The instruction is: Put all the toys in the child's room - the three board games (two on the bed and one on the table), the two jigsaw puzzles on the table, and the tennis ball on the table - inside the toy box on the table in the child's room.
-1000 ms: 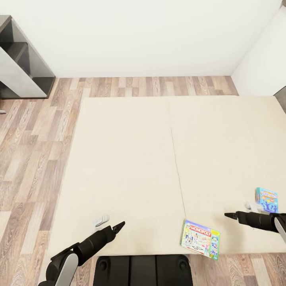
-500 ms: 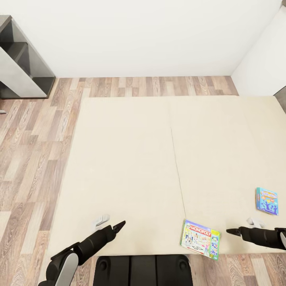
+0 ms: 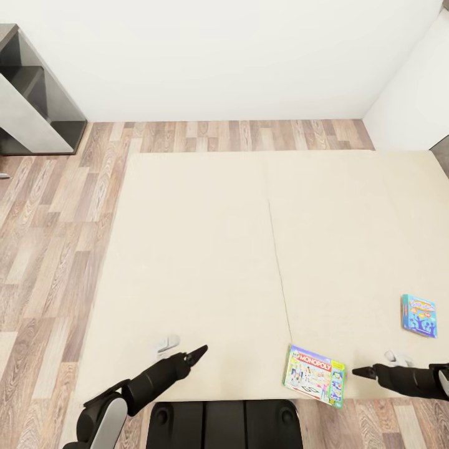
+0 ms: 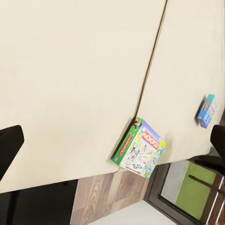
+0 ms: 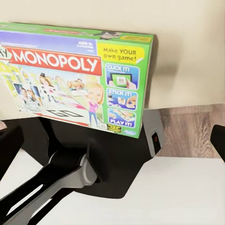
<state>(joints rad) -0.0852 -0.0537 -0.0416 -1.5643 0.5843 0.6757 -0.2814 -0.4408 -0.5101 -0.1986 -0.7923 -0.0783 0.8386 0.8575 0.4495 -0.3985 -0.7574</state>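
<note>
Green MONOPOLY box overhangs the bed edge; my right hand hovers beside it, empty, opening not discernible; a clumsy nudge likely tips it floorward.

Both forearms matte black, tapering to slim pointed black grippers: left gripper, right gripper. Small pale grey bracket sits beside each wrist. Left arm has light grey upper link with black joint collar. Base is glossy black, rounded corners, split into panels
</note>
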